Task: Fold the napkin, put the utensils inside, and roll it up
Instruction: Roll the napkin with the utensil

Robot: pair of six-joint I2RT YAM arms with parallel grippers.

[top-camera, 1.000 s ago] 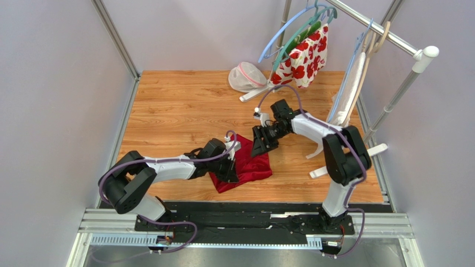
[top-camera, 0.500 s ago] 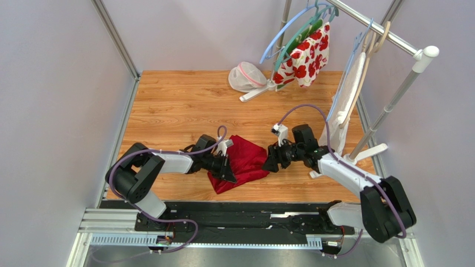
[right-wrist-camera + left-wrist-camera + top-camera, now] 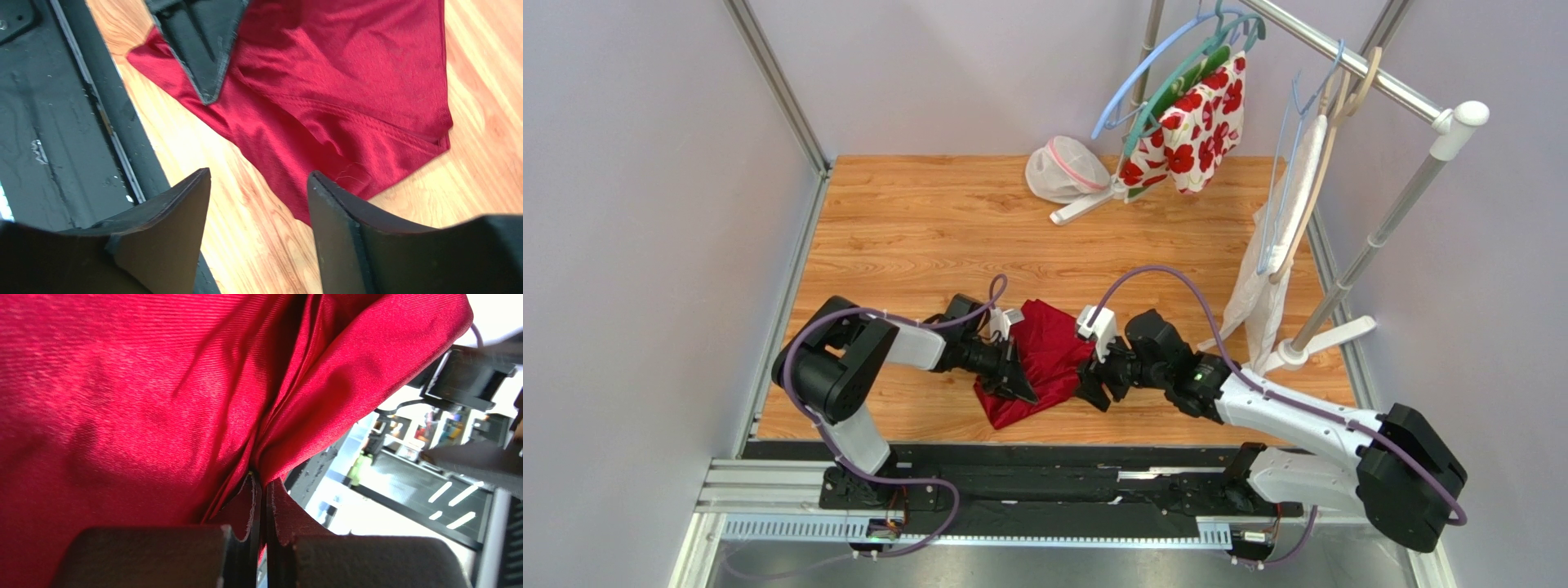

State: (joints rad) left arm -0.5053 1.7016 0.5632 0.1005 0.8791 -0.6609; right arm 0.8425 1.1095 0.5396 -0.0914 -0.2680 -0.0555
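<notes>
I see the left gripper (image 3: 264, 485) pinched tight on a fold of the crimson napkin (image 3: 1053, 349). The napkin sits bunched on the wood table (image 3: 916, 233) near its front edge, between both arms. Right gripper (image 3: 259, 177) has its jaws spread wide, poised over the napkin's right edge, not gripping it.

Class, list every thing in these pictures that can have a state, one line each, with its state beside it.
napkin: bunched into loose folds, one fold pinched, lower part resting on the table
left pincer: shut on the napkin
right pincer: open, empty, above the napkin's edge
flowered cloth: hanging up
white towel: hanging up
net bag: lying on the table
</notes>
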